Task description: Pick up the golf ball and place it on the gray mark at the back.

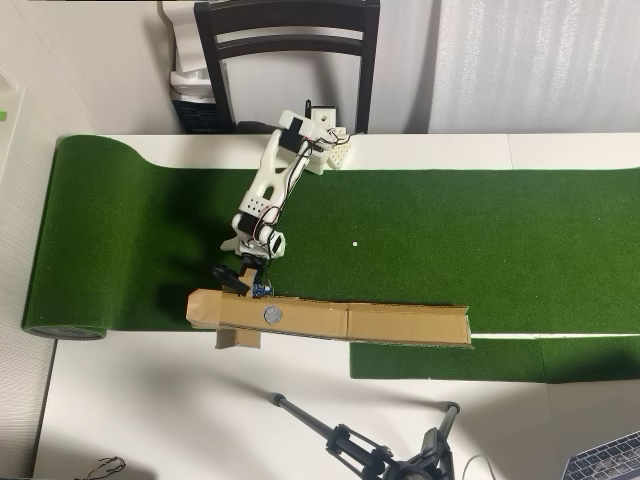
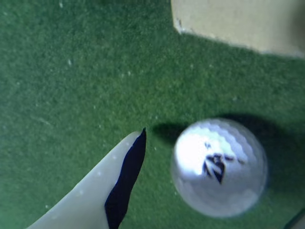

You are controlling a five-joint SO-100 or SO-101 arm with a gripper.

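The claw (image 2: 209,191) is gaping wide around the golf ball (image 2: 219,167), which is sitting on the green turf (image 2: 71,71), touching neither finger.

The white arm (image 1: 272,185) reaches from its base at the top of the overhead view down toward the bottom of the picture, folded forward with the wrist bent low and the white claw (image 1: 238,281) at its end pointing straight down. In the wrist view one pale finger (image 2: 90,195) with a dark inner pad enters from the lower left, its tip free, and only a sliver of the other shows at the lower right corner, so the jaws stand apart.
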